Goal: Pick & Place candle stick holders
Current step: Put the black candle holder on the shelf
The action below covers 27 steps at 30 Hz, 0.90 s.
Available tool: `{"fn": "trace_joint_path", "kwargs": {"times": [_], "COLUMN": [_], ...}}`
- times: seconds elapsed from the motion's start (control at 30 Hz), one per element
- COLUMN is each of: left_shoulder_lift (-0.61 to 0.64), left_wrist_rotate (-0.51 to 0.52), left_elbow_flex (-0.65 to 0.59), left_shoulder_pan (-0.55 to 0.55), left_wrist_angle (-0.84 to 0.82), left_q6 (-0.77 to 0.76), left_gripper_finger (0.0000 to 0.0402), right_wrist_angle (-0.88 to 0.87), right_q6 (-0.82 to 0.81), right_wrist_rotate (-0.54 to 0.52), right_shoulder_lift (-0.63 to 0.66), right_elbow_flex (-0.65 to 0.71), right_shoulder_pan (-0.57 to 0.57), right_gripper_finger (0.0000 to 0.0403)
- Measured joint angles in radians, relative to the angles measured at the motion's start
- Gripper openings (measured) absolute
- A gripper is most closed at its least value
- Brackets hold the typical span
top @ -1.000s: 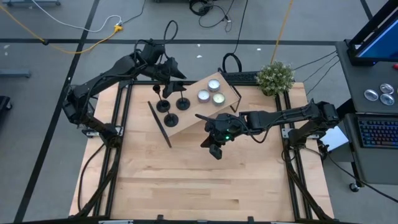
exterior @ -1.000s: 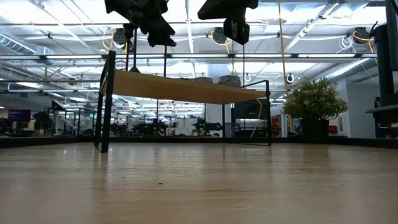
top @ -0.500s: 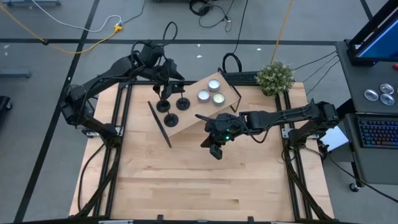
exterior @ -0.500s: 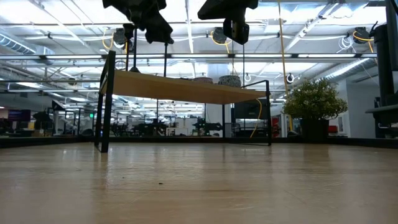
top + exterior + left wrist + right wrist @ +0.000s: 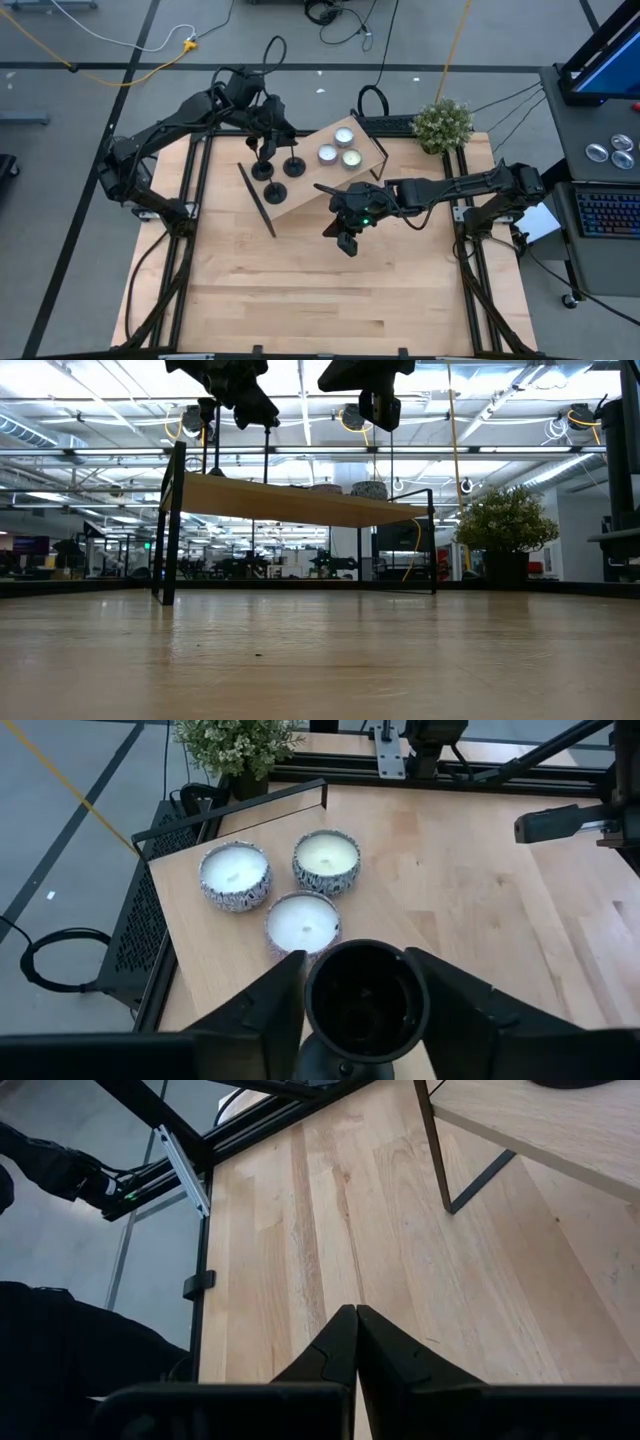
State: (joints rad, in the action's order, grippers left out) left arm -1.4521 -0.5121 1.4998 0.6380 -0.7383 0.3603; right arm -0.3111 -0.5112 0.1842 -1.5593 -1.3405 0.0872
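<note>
Standing on wood table (image 5: 300, 290): raised shelf (image 5: 300, 185).

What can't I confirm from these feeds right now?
- Left wrist view: the held candle stick holder shows only its cup and part of its base; the stem is hidden beneath.
- High view: the left gripper covers that holder's top.
- Low view: both grippers are cut off by the top edge.

You have no readable text, label, brand, number or sign on any surface in any of your views
</note>
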Motion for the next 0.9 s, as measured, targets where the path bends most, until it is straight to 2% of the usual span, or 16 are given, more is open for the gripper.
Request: {"fn": "trace_joint_path", "kwargs": {"times": [0.2, 0.63, 0.9], "left_shoulder_lift": [0.0, -0.001, -0.001], "left_wrist_rotate": [0.0, -0.001, 0.013], "left_elbow_flex": [0.0, 0.049, 0.096], "left_shoulder_pan": [0.0, -0.005, -0.02], "left_wrist_angle": [0.0, -0.03, -0.124], "left_q6": [0.0, -0.008, -0.007], "left_gripper_finger": [0.0148, 0.015, 0.0157], "right_wrist_angle": [0.0, 0.0, 0.0], "right_q6": [0.0, 0.007, 0.008], "right_wrist_rotate": [0.0, 0.0, 0.0], "right_shoulder_lift": [0.0, 0.0, 0.0], "right_elbow_flex": [0.0, 0.0, 0.0], "right_shoulder_pan": [0.0, 0.0, 0.0], "right_gripper_finger": [0.0, 0.0, 0.0]}}
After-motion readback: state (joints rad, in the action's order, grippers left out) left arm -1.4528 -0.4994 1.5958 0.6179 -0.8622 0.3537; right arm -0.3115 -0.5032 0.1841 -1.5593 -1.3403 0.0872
